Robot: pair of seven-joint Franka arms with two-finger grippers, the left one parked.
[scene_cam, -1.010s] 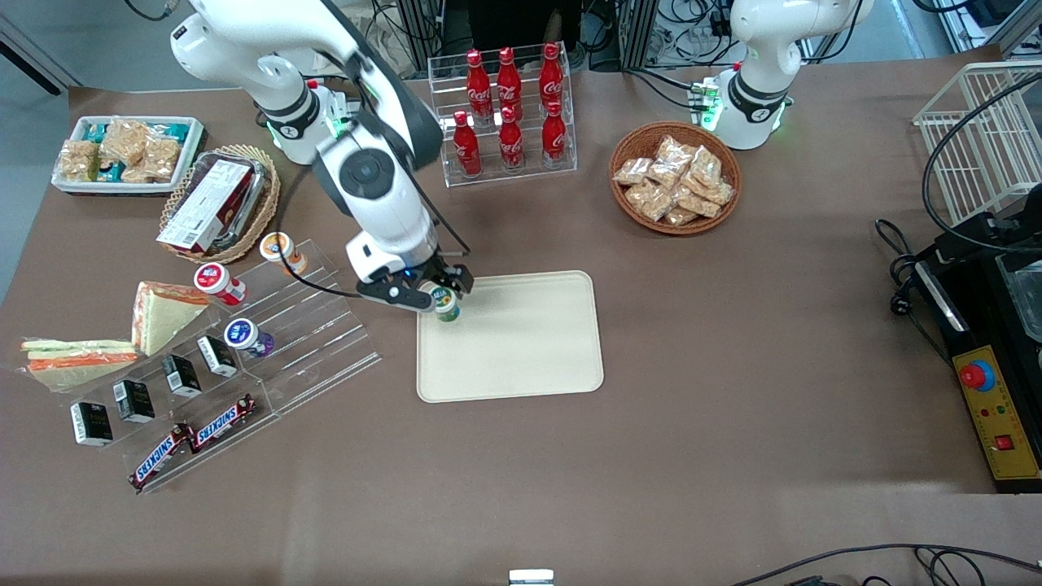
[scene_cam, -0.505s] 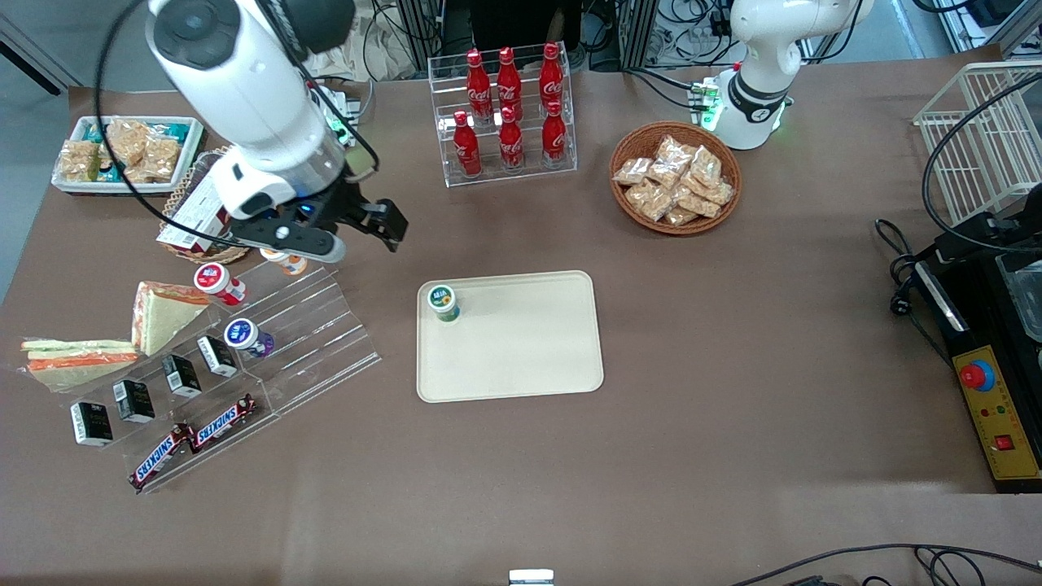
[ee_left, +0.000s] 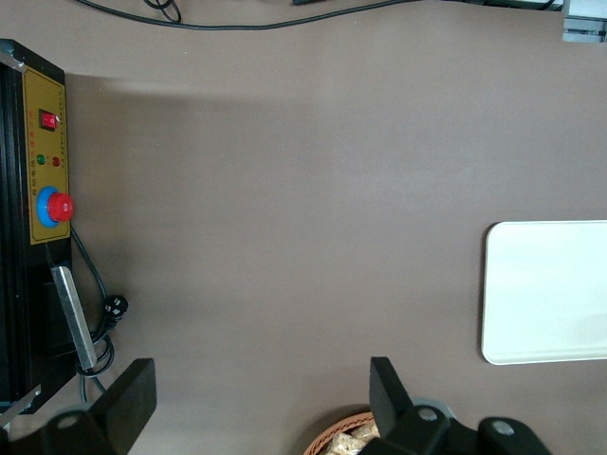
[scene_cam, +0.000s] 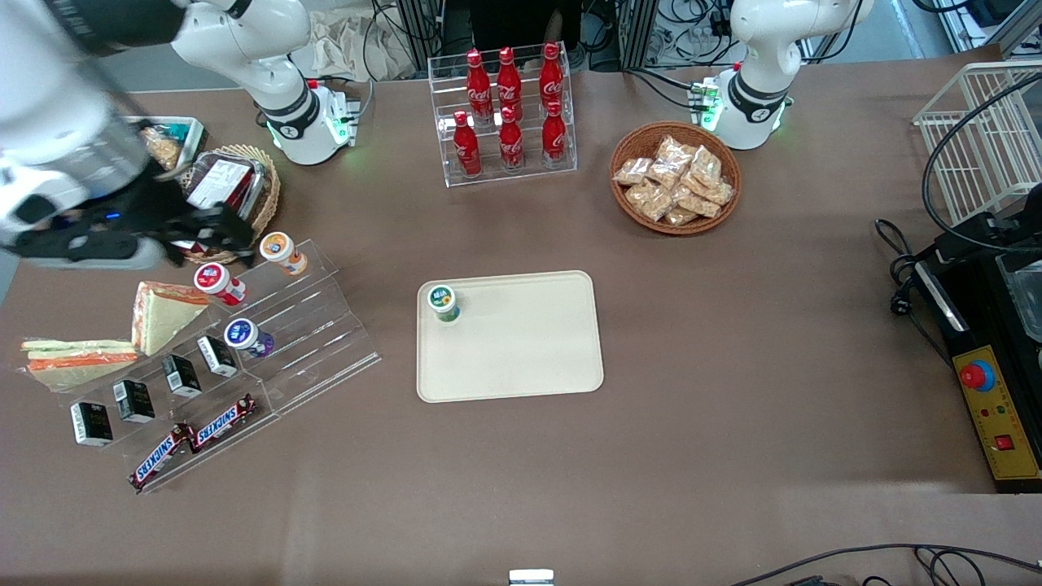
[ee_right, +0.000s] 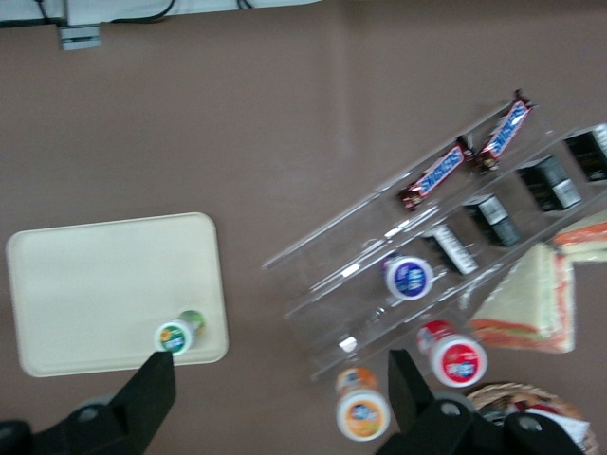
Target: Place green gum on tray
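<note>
The green gum [scene_cam: 444, 301] stands upright on the cream tray [scene_cam: 521, 350], in the tray's corner toward the working arm's end and farther from the front camera. Nothing touches it. My right gripper [scene_cam: 207, 236] is open and empty, high above the table near the acrylic step rack [scene_cam: 309, 342], well away from the tray. The right wrist view shows the gum [ee_right: 175, 334] on the tray [ee_right: 95, 284], with my gripper [ee_right: 280, 398] wide open above bare table between the tray and the rack. The tray also shows in the left wrist view [ee_left: 550, 284].
The rack holds an orange-lidded bottle [scene_cam: 281, 248], a red-lidded bottle [scene_cam: 216, 281], a purple bottle [scene_cam: 244, 335], black boxes and Snickers bars [scene_cam: 195, 439]. Sandwiches [scene_cam: 163, 313] lie beside it. A cola rack [scene_cam: 509, 114], a snack basket [scene_cam: 676, 179] and a control box [scene_cam: 997, 407] stand elsewhere.
The gripper let go of the green gum on the tray, then rose and swung away toward the working arm's end of the table. The gum stays put.
</note>
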